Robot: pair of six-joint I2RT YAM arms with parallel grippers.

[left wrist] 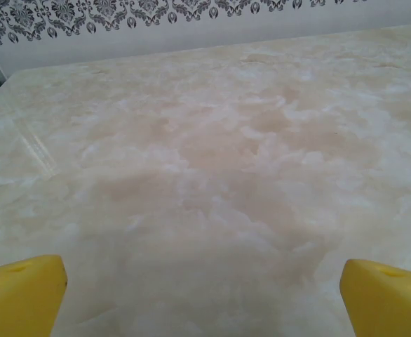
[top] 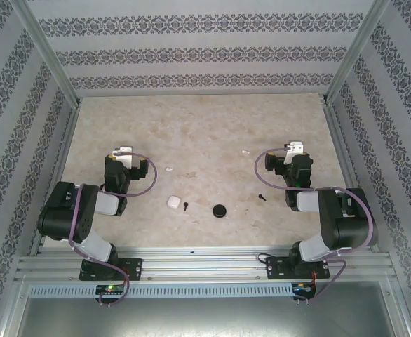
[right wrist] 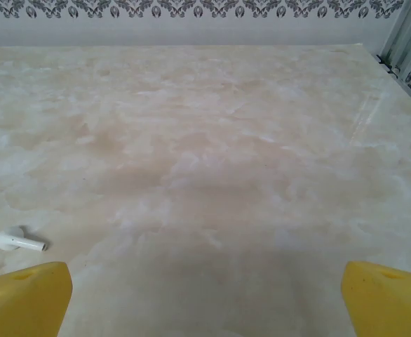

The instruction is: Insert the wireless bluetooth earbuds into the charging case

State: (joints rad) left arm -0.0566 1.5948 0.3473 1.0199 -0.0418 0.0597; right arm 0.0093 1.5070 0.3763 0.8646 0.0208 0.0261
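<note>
Marbled beige tabletop (top: pixel 212 126) holds the white charging case (top: pixel 172 201) toward its near edge, left of centre, with the left earbud (top: pixel 169 169) just behind it and the right earbud (right wrist: pixel 19 242) near the right gripper (right wrist: pixel 205 298). Both the left gripper (left wrist: pixel 202 298) and the right gripper hang empty, yellow fingers spread wide.
</note>
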